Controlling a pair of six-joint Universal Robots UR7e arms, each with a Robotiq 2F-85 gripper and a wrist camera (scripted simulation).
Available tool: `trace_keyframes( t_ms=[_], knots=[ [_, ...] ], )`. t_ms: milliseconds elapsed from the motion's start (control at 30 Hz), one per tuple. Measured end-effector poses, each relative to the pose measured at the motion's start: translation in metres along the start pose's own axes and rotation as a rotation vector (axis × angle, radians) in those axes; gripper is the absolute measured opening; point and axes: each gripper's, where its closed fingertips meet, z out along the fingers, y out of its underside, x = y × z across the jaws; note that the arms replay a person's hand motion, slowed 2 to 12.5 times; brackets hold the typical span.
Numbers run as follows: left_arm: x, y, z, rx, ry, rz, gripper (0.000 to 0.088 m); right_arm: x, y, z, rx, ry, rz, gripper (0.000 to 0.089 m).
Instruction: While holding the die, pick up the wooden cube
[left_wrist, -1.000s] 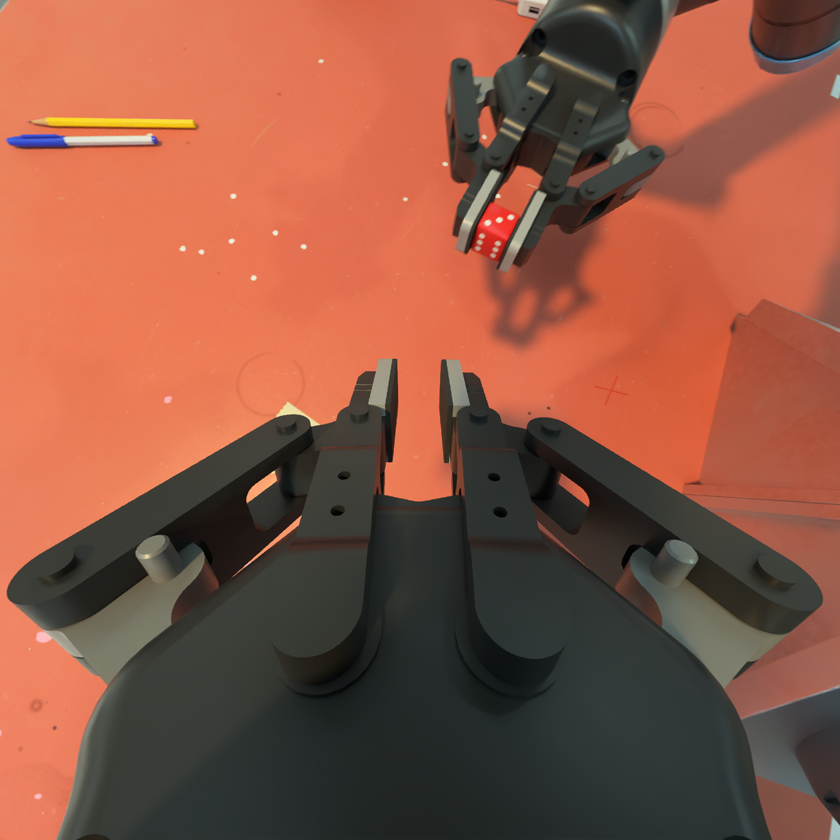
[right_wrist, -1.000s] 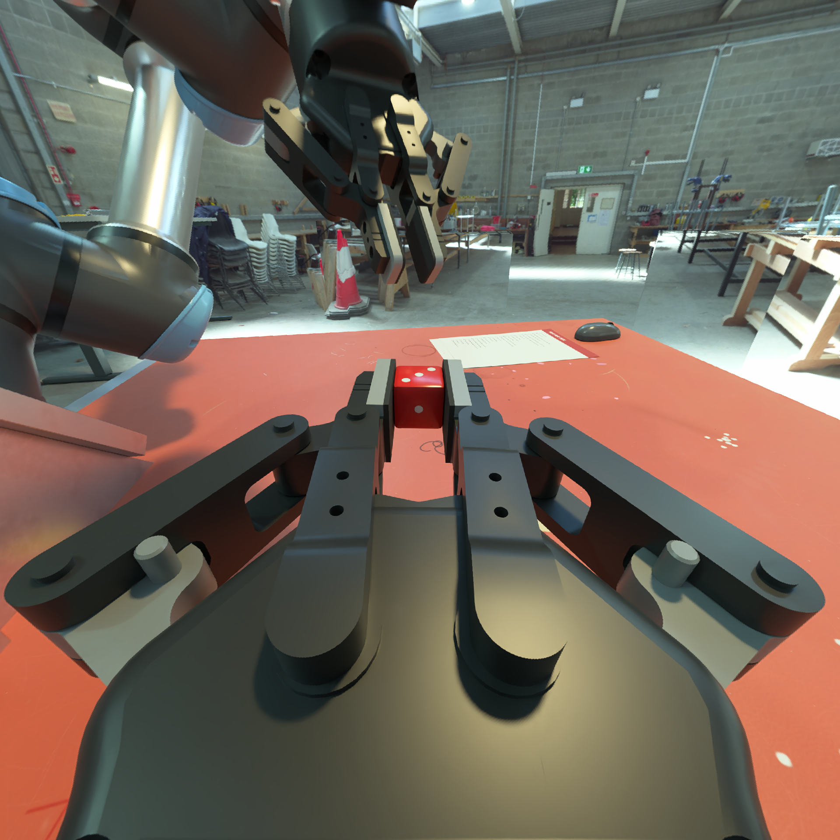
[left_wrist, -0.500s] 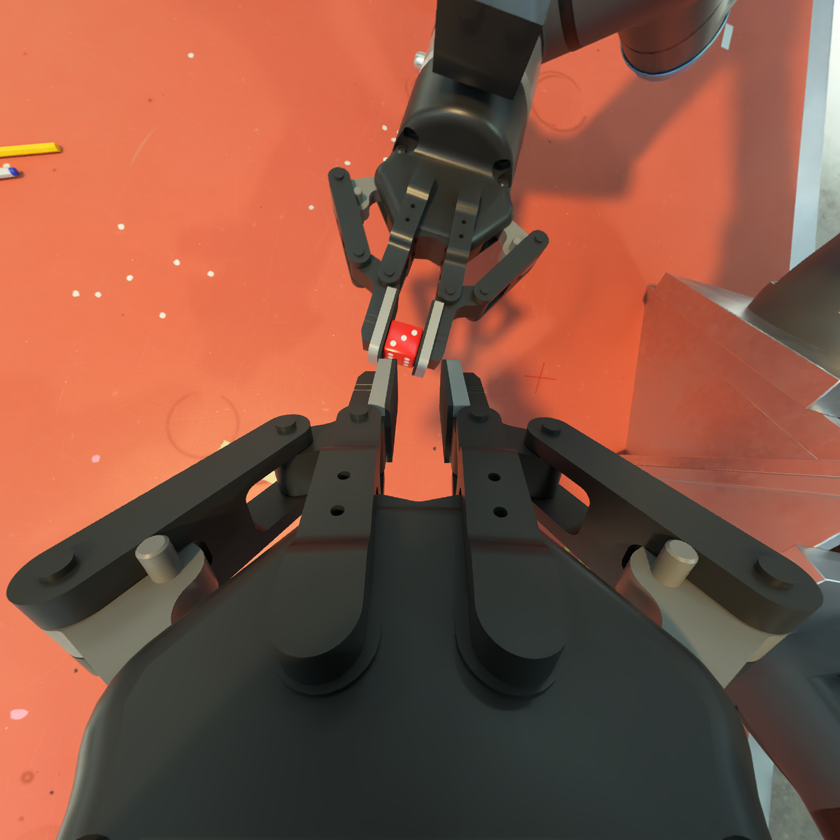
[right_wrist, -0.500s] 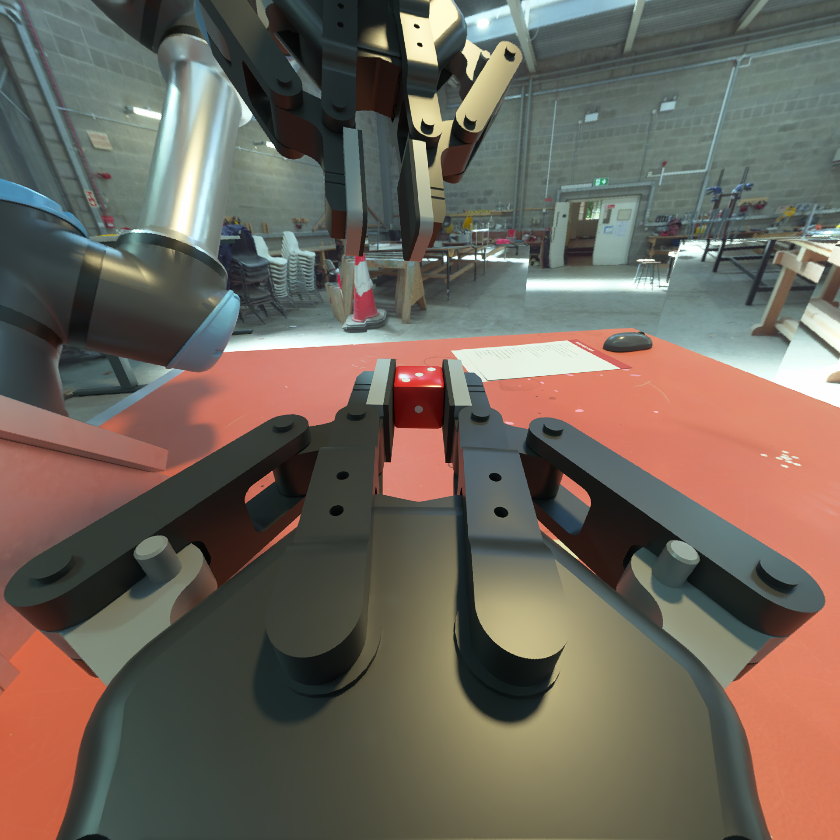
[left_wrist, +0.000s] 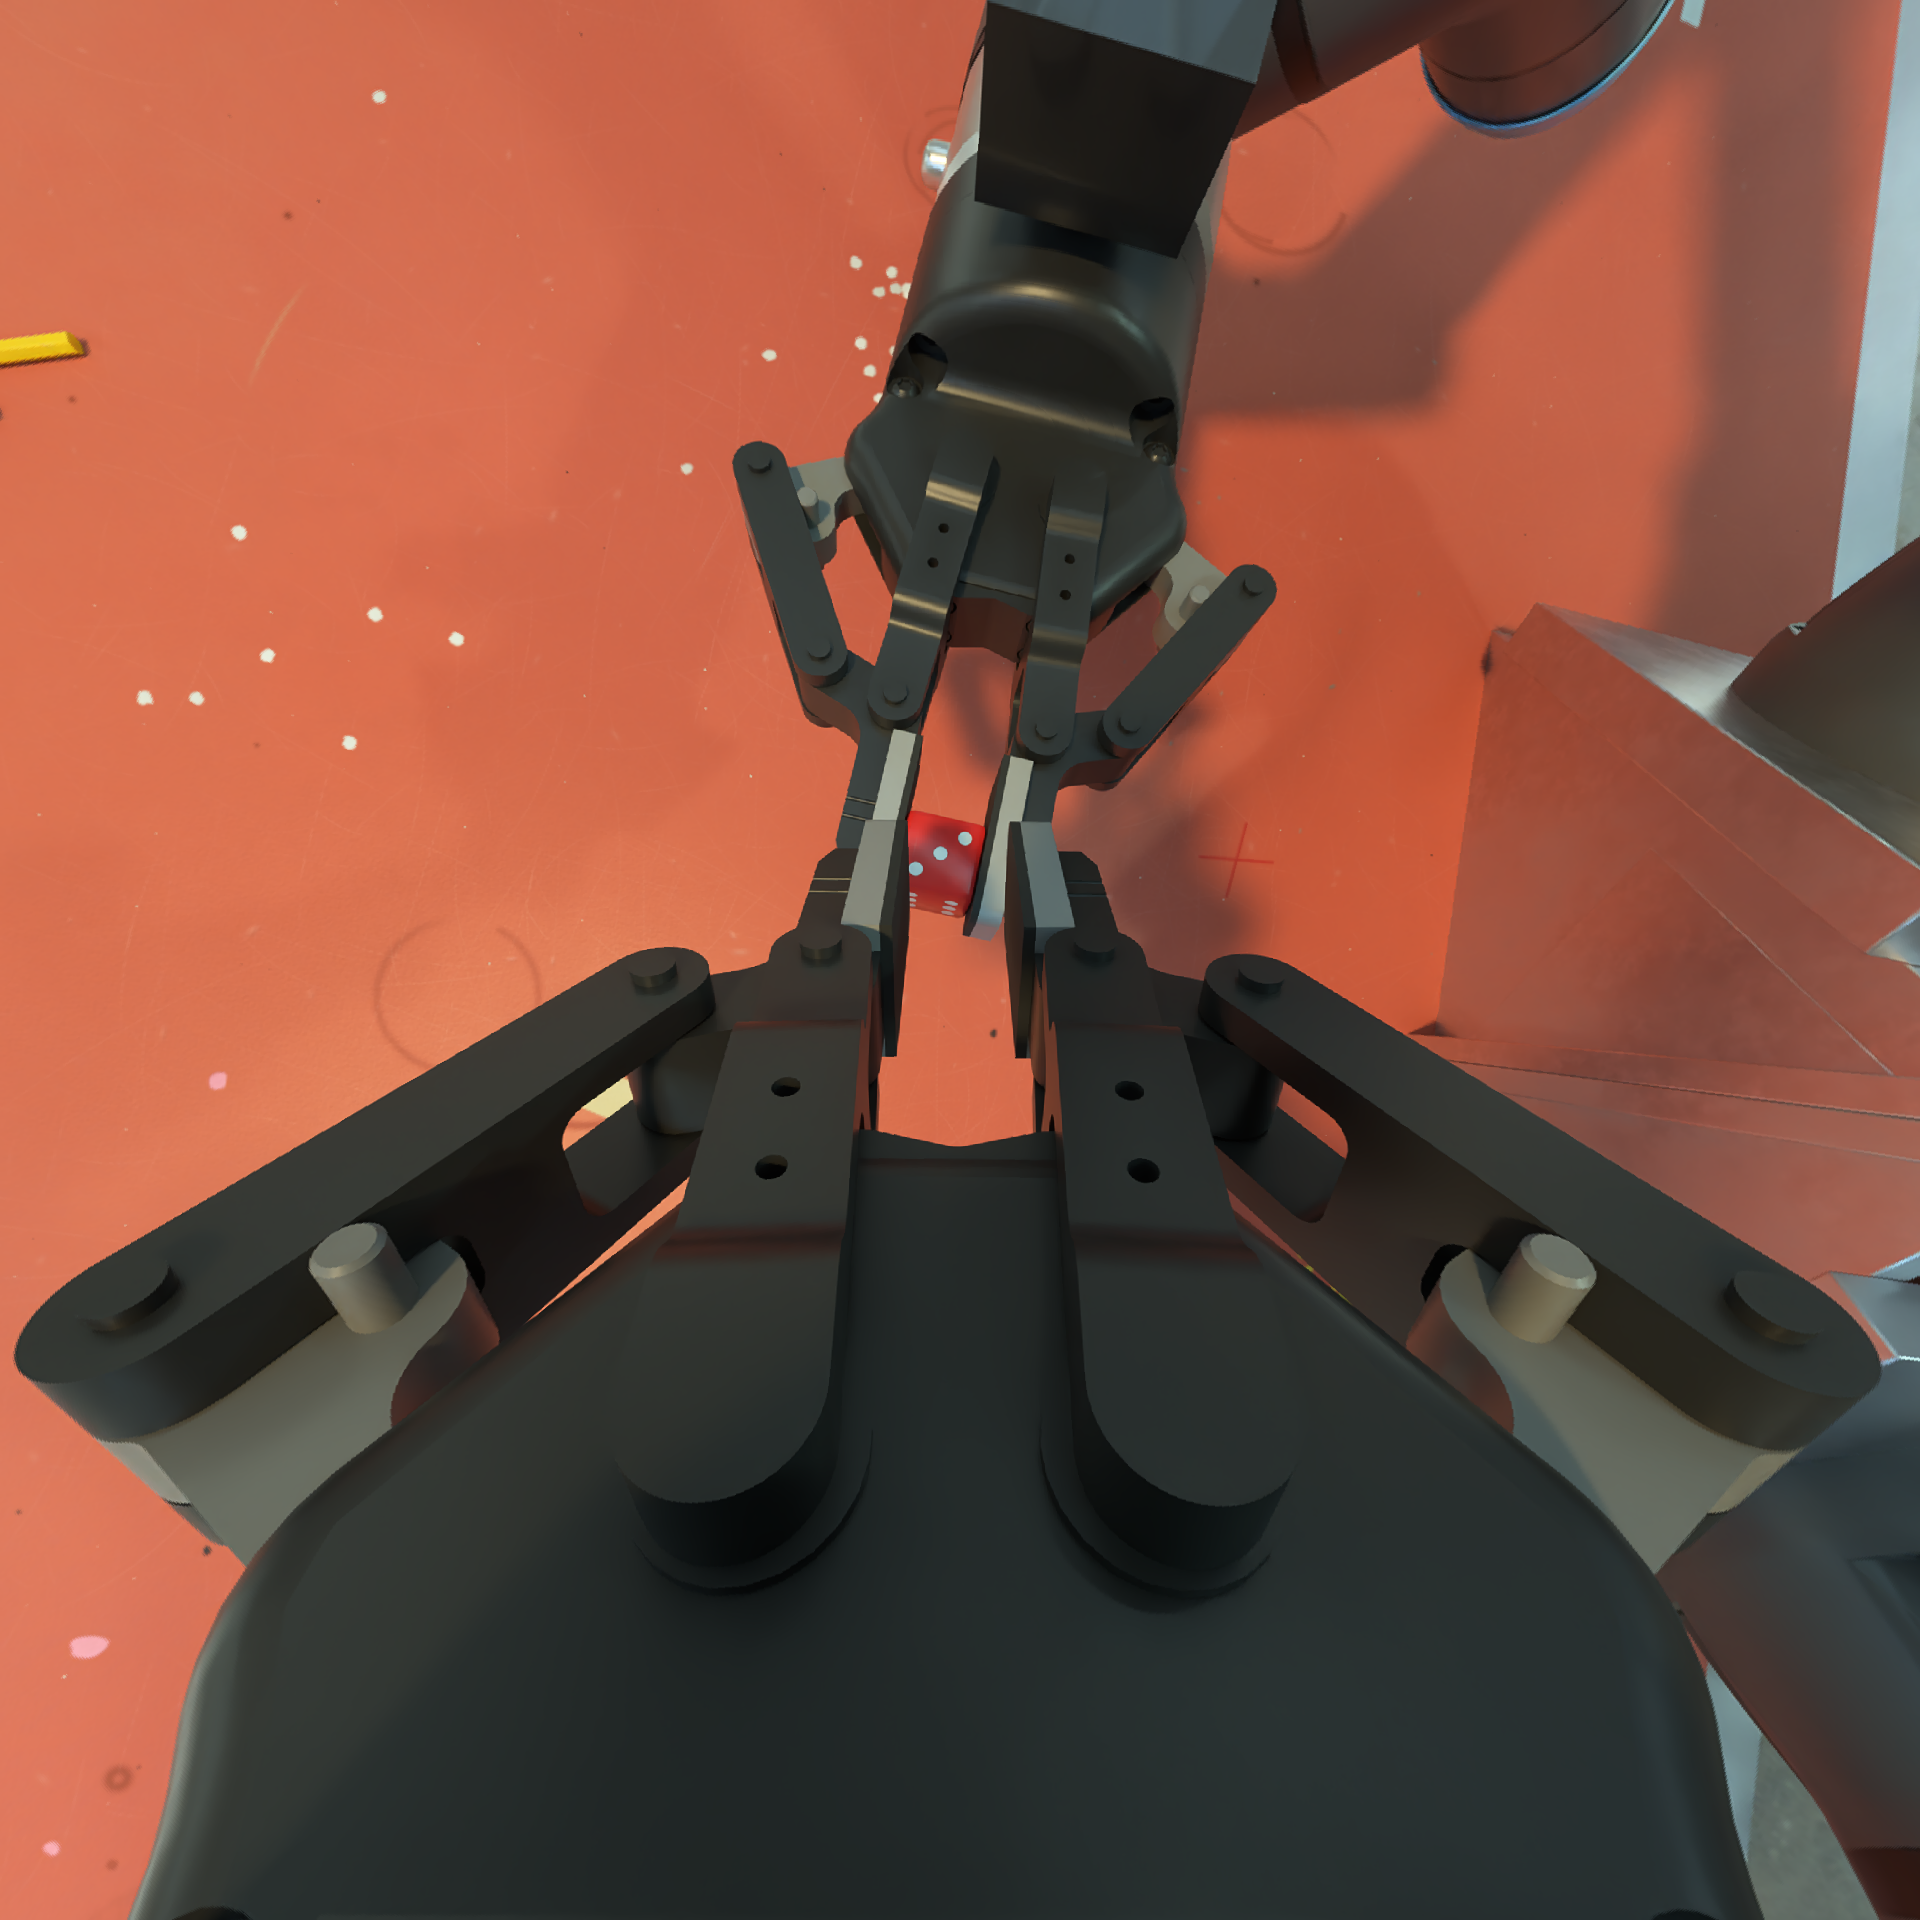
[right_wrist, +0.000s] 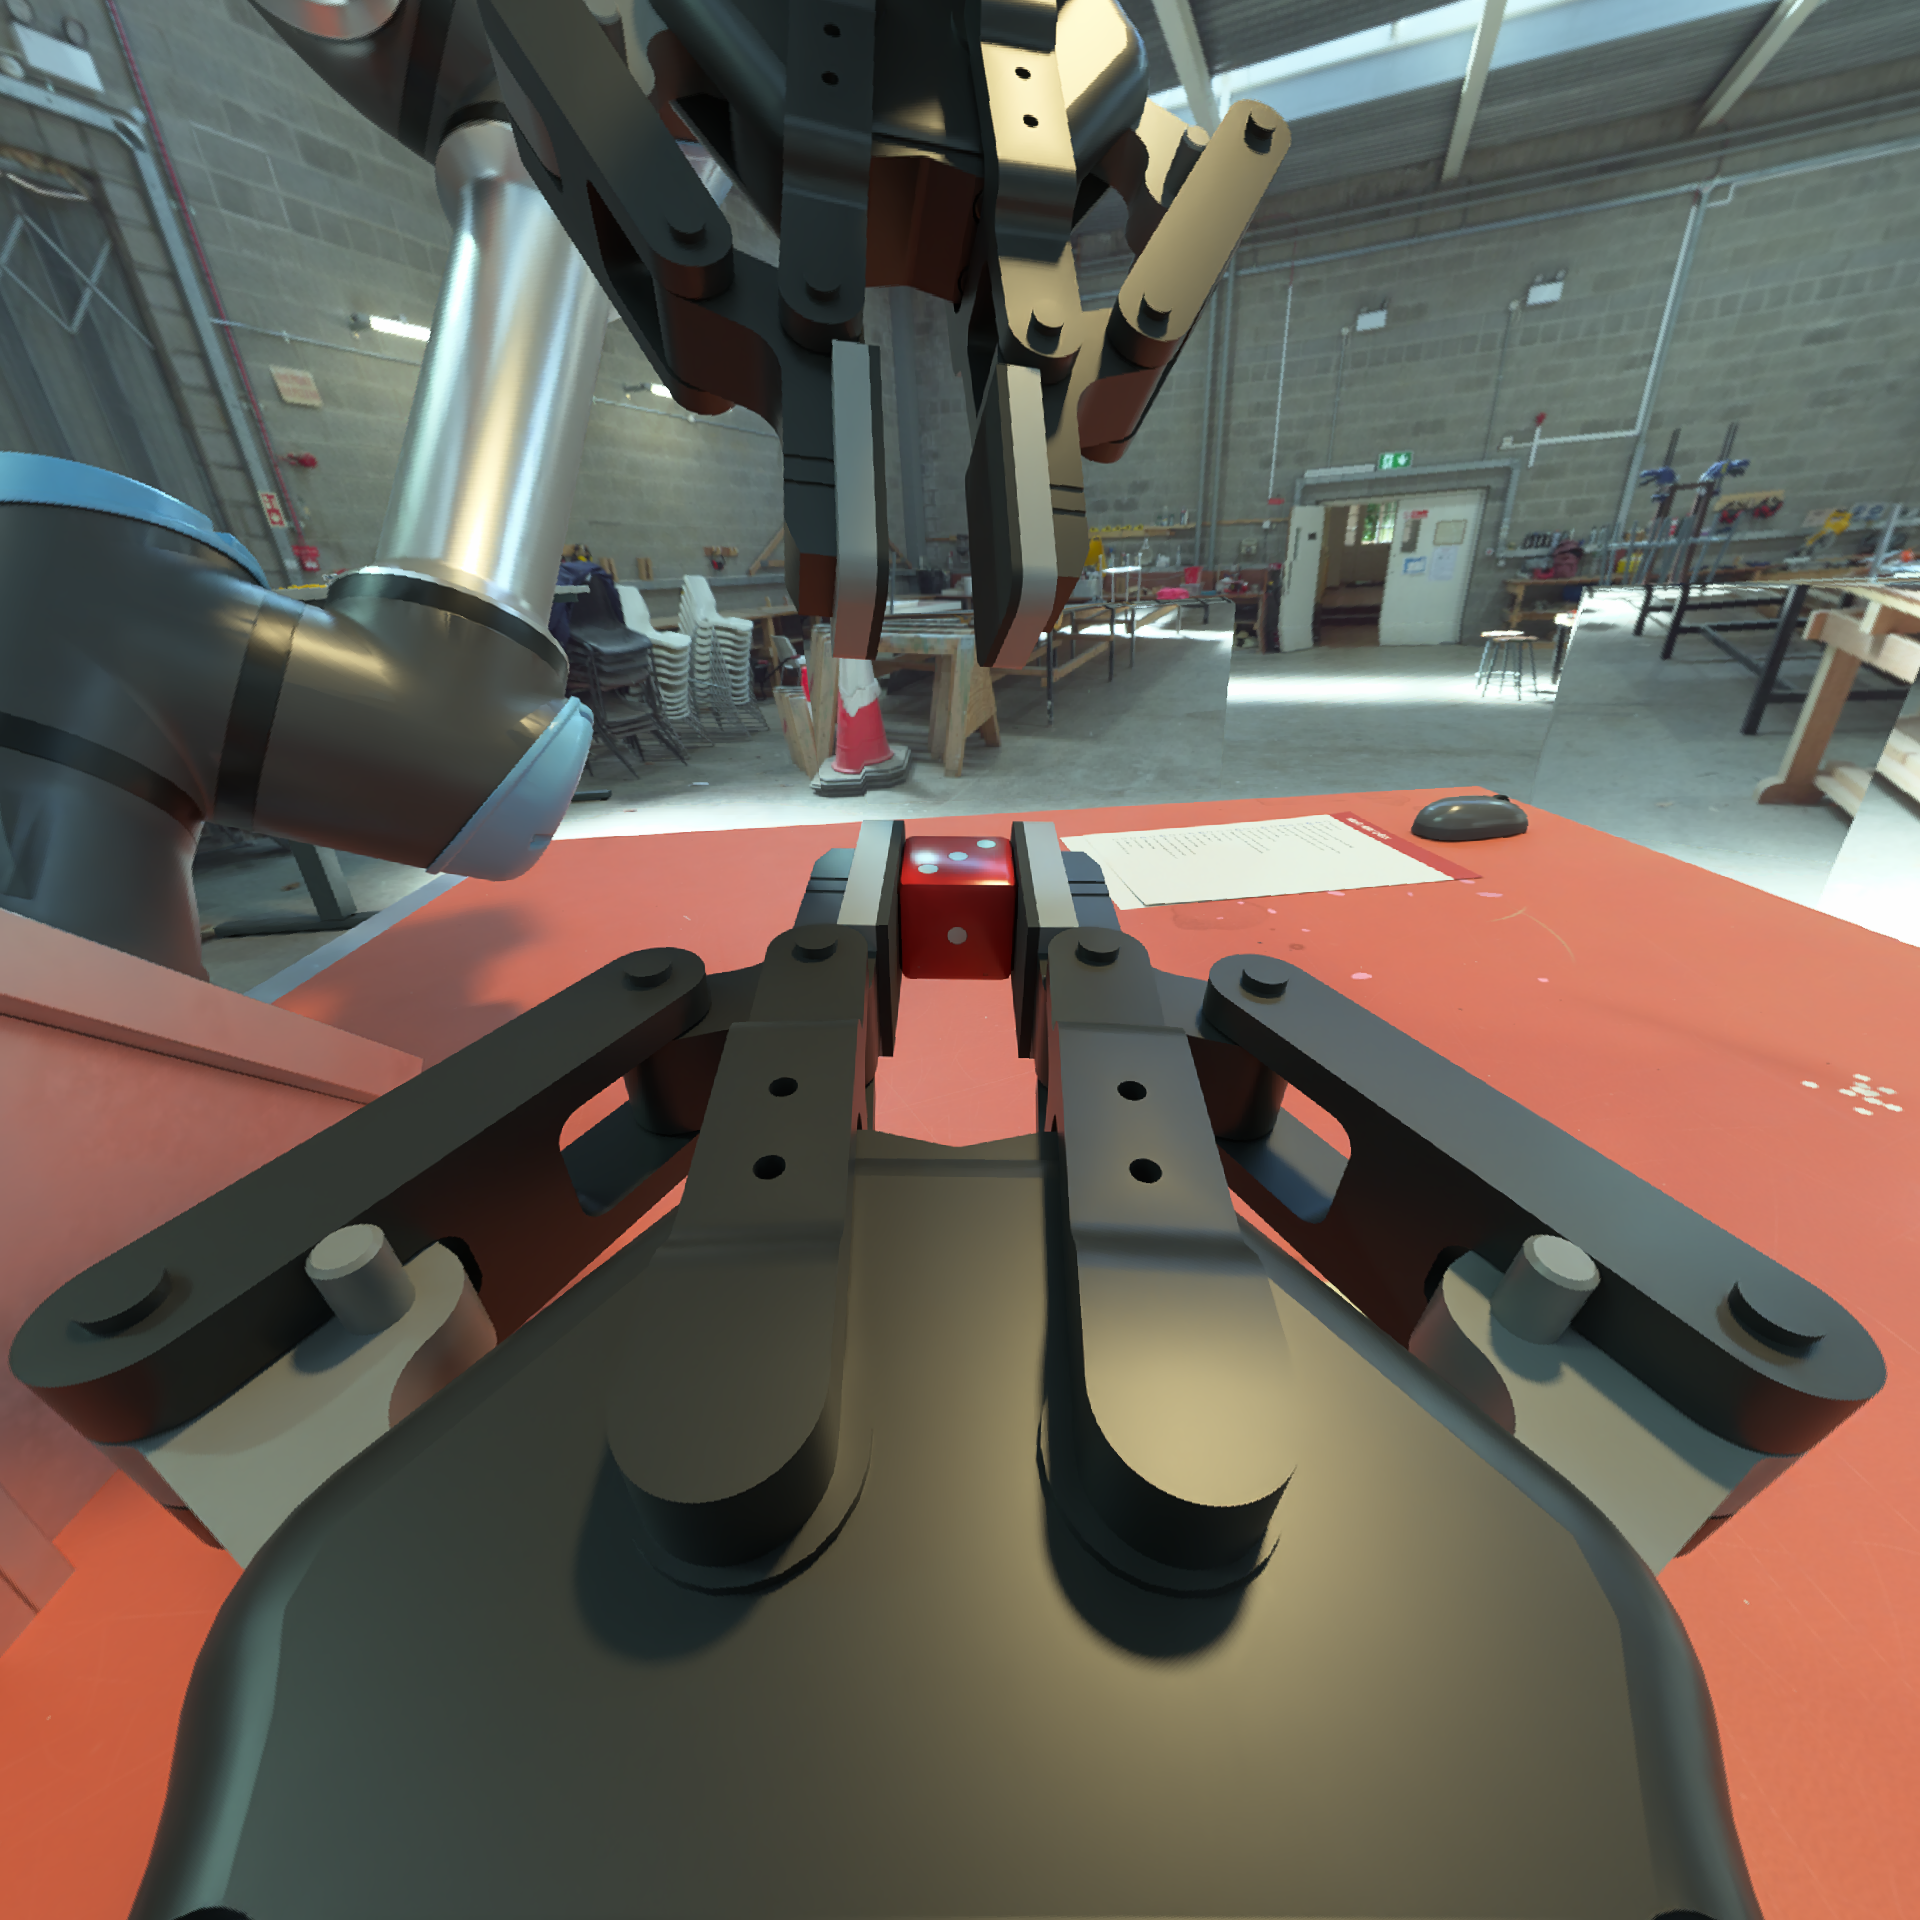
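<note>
The right gripper's (right_wrist: 956, 904) jaws are clamping the die (right_wrist: 956, 909); the left gripper's (left_wrist: 956, 914) are hanging slightly parted, empty, directly above; no wooden cube is showing.

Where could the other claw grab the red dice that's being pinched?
The right gripper covers the die on its two side faces, so only top, bottom and front are free. The left gripper hangs open above; it would probably do best coming from the front, pinching the flat top and bottom faces.
</note>
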Motion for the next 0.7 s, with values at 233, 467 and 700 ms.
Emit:
trace_keyframes(
  t_ms=[233, 467, 700],
  knots=[
    [-0.0005, -0.0042, 0.0005, 0.006, -0.001, 0.003, 0.0170, 0.0018, -0.0027, -0.0027, 0.014, 0.006, -0.005, 0.0180],
    [-0.0036, -0.0043, -0.0010, -0.002, -0.019, 0.006, 0.0170, 0.0023, -0.0059, -0.0046, 0.032, 0.005, -0.007, 0.0180],
    [-0.0029, -0.0038, -0.0005, -0.003, -0.013, 0.000, 0.0170, 0.0029, -0.0072, -0.0055, 0.032, 0.013, -0.020, 0.0180]
  ],
)
